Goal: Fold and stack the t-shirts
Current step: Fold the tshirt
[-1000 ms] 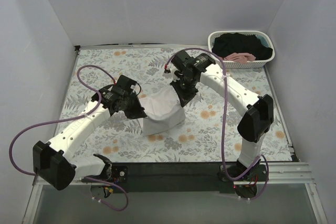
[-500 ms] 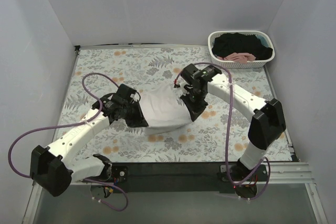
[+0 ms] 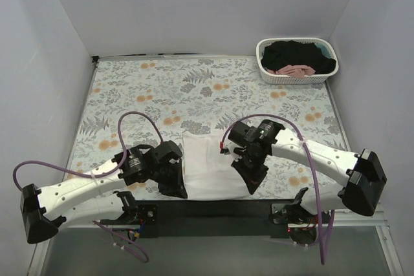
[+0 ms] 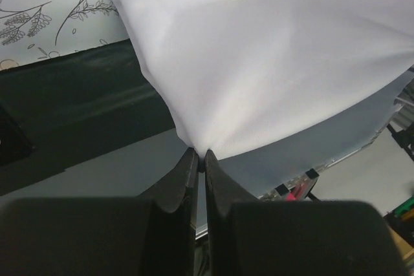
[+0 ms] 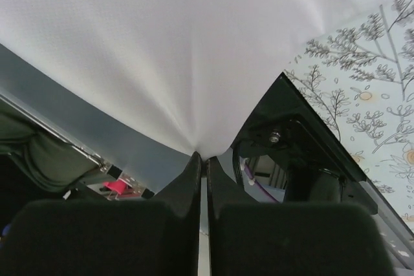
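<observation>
1. The plain white short-sleeved t-shirt (image 3: 210, 163) lies as a roughly rectangular panel on the floral-printed tablecloth (image 3: 162, 88). Its near edge reaches the black mounting bar (image 3: 213, 210).
2. The left gripper (image 4: 199, 158) is clenched on the shirt's left near corner over the bar. The right gripper (image 5: 202, 158) is clamped the same way on the right near corner.
3. The step looks like drawing the hem straight along the bar. To do it well, keep both corners level and equally taut, then lower them together just short of the bar.
4. The cloth is thin, matte and finely knit, and it fans into soft pleats at each pinch. It will likely sag if the tension is uneven.
5. The black shirt (image 3: 294, 53) and the pink shirt (image 3: 294, 69) sit crumpled in the white plastic lattice basket (image 3: 294, 79), well apart from the bar.
</observation>
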`<action>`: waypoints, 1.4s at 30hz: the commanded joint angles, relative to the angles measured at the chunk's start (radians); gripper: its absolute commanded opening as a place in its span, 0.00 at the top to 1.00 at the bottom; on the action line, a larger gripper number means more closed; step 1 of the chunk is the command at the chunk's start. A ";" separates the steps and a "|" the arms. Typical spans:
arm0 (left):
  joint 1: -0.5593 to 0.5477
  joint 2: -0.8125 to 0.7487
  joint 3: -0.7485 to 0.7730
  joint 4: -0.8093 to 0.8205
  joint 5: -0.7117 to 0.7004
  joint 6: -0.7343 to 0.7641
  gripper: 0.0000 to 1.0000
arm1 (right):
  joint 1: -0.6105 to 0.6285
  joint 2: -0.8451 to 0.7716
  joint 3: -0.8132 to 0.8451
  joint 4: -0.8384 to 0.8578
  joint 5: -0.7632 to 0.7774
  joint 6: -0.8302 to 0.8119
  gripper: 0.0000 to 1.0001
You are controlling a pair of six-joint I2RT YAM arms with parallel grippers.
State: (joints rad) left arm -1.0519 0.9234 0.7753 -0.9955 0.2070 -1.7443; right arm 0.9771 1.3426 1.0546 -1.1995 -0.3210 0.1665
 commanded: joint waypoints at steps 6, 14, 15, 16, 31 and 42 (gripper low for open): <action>0.359 0.120 0.219 0.046 -0.046 0.181 1.00 | -0.165 0.173 0.386 -0.048 0.043 -0.094 0.99; 0.624 0.475 0.248 0.448 0.126 0.335 1.00 | -0.394 0.525 0.608 0.037 0.043 -0.199 0.99; 0.633 0.558 0.280 0.474 0.124 0.345 1.00 | -0.434 0.549 0.607 0.093 0.031 -0.193 0.99; 0.636 0.595 0.298 0.500 0.114 0.359 1.00 | -0.452 0.569 0.605 0.118 0.014 -0.191 0.99; 0.662 0.833 0.364 0.593 0.063 0.397 1.00 | -0.549 0.624 0.407 0.362 -0.029 -0.139 0.99; 0.659 0.646 0.299 0.607 -0.067 0.396 0.49 | -0.548 0.379 0.364 0.455 0.057 -0.016 0.66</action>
State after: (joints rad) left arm -0.3946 1.7084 1.0809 -0.4122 0.2024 -1.3586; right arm 0.4320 1.8587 1.3949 -0.7944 -0.2996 0.1112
